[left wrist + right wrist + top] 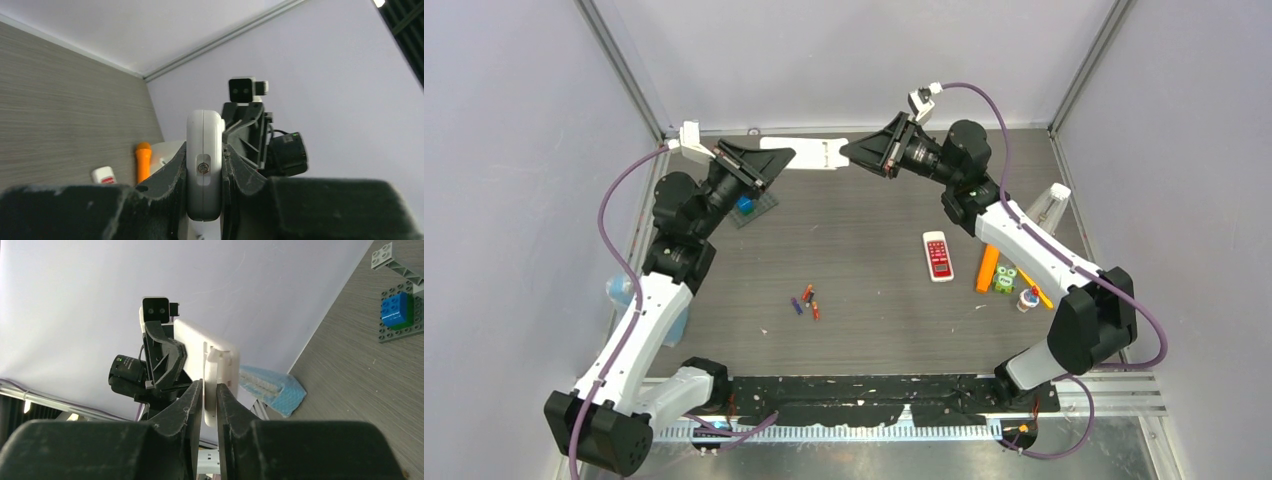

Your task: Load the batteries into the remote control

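Observation:
A long white remote (809,155) is held in the air at the back of the table, between both grippers. My left gripper (776,158) is shut on its left end; in the left wrist view the remote (204,150) stands edge-on between the fingers (172,172). My right gripper (852,152) is shut on its right end, pinching a thin white part (210,405) of the remote (202,342). The batteries (805,300), tiny red-orange and blue-purple cylinders, lie loose on the table's middle front, far from both grippers.
A small white remote with red buttons (938,256) lies right of centre, next to an orange bar (987,268), a green toy (1005,279) and a small pot (1027,298). A blue brick on a grey plate (746,206) sits back left. A blue cloth (272,387) lies at the left.

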### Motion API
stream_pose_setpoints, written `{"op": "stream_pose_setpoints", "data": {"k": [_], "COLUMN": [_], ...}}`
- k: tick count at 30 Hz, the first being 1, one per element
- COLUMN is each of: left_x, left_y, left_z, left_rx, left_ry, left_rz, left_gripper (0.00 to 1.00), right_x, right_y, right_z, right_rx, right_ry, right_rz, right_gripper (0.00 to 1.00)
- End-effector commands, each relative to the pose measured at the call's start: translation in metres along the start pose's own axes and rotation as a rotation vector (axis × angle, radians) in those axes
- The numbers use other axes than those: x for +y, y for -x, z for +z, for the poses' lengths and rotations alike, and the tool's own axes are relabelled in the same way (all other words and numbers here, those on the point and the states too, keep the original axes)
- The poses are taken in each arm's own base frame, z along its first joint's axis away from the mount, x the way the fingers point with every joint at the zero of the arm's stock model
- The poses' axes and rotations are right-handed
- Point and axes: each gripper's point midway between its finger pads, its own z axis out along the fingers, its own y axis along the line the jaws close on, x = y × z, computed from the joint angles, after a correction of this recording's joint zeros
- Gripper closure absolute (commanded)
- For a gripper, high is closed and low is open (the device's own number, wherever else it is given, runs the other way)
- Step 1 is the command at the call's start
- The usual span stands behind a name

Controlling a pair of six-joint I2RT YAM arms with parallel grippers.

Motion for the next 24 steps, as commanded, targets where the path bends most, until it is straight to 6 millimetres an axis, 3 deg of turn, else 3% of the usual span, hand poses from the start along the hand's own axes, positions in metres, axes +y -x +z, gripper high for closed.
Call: {"op": "stream_pose_setpoints", "data": {"k": [1, 5, 8, 12, 15, 19, 22, 24], "left_x": [0.018, 0.037, 0.047, 0.058, 0.069, 0.079, 0.084, 0.085], "left_y": [0.011, 0.01, 0.005, 0.003, 0.001, -0.004, -0.007, -0.008], "left_z": [0.003, 0.003, 0.005, 0.005, -0.002, -0.014, -0.022, -0.025], "left_rx": [-0.051, -0.041, -0.021, 0.009, 0.033, 0.069, 0.09, 0.093], "left_ry": [0.069, 0.127, 0.141, 0.172, 0.199, 0.224, 0.245, 0.247], "left_rz": [0.148, 0.218, 0.243, 0.322, 0.425, 0.528, 0.555, 0.56], "left_gripper": [1.0, 1.0, 1.0, 1.0, 1.0, 1.0, 1.0, 1.0], "right_x": [0.028, 0.028, 0.026, 0.006, -0.041, -0.136, -0.204, -0.237], "right_y": [0.01, 0.011, 0.012, 0.012, 0.01, -0.007, -0.033, -0.051], "right_z": [0.001, 0.002, 0.004, 0.002, -0.004, -0.025, -0.048, -0.058], "right_rx": [0.003, 0.006, 0.006, -0.006, -0.015, 0.015, 0.068, 0.114], "right_ry": [0.036, 0.035, 0.041, -0.004, -0.149, -0.464, -0.66, -0.745], "right_rz": [-0.071, -0.092, -0.091, -0.082, -0.131, -0.194, -0.188, -0.189], "right_gripper": [0.81, 0.93, 0.95, 0.95, 0.95, 0.95, 0.95, 0.95]}}
